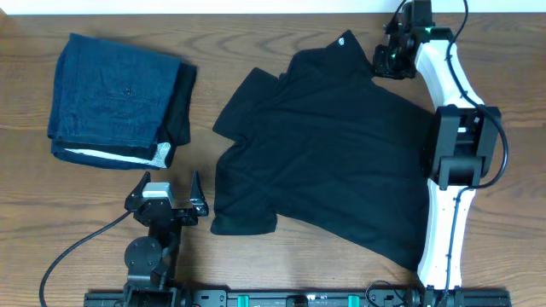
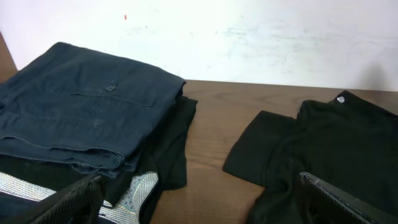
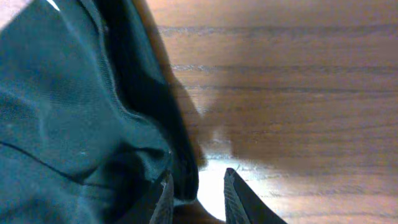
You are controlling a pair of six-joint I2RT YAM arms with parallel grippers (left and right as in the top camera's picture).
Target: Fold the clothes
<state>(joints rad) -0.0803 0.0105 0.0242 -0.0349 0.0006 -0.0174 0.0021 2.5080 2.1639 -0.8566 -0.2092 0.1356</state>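
The clothes, a black short-sleeved shirt (image 1: 333, 145), lie spread over the middle and right of the wooden table, one sleeve toward the far edge with a small white logo on it. My right gripper (image 1: 388, 60) is at the shirt's far edge near the sleeve with the logo. In the right wrist view its jaws (image 3: 198, 177) stand a little apart, and the shirt's dark edge (image 3: 62, 106) lies against the left finger and partly between the two. Near the front edge my left gripper (image 1: 167, 198) is wide open and holds nothing. In the left wrist view it (image 2: 199, 199) faces the shirt's sleeve (image 2: 267, 155).
A folded dark-blue denim-like garment (image 1: 111, 94) with a white edge lies at the far left, on top of a dark piece; it also fills the left of the left wrist view (image 2: 81, 106). A white wall runs behind the table's far edge.
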